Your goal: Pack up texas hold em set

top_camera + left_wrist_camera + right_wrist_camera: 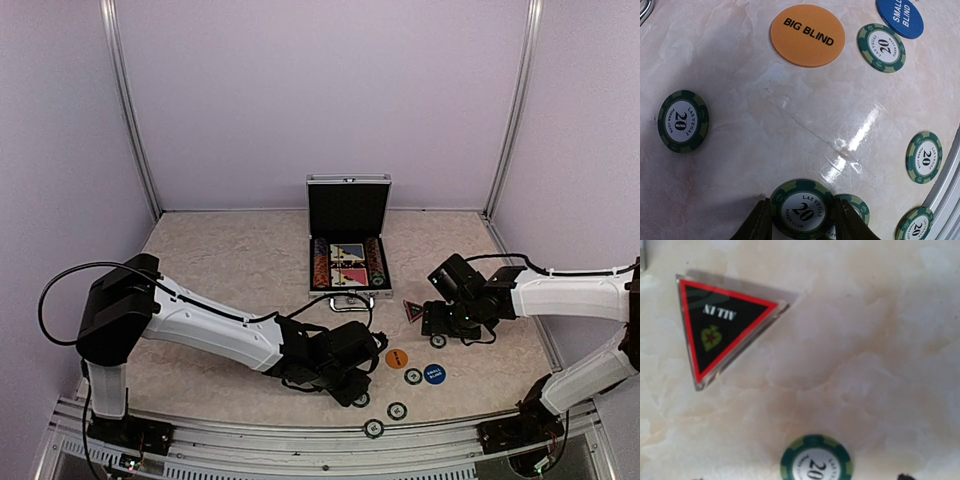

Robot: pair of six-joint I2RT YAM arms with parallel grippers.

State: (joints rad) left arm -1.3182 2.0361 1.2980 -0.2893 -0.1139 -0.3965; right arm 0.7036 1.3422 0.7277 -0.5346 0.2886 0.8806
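The silver briefcase [348, 205] stands open at the table's middle, with card decks and red chips [348, 264] in its black-lined base. My left gripper [802, 222] is shut on a green/white "20" chip [802, 207], held by its edges just above the table, with another chip [858, 206] right behind it. My right gripper [440, 328] is open, its fingers spread wide, above a green chip [816, 461]. The dark triangular marker [722, 322] lies up and to the left of that chip. The orange disc [807, 35] and the blue disc [900, 17] lie ahead of the left gripper.
Loose green chips lie on the table: one to the left [683, 121], one by the blue disc [881, 47], two near the metal front rail [924, 157] [915, 225]. The case's handle [347, 303] faces the arms. Purple walls enclose the table.
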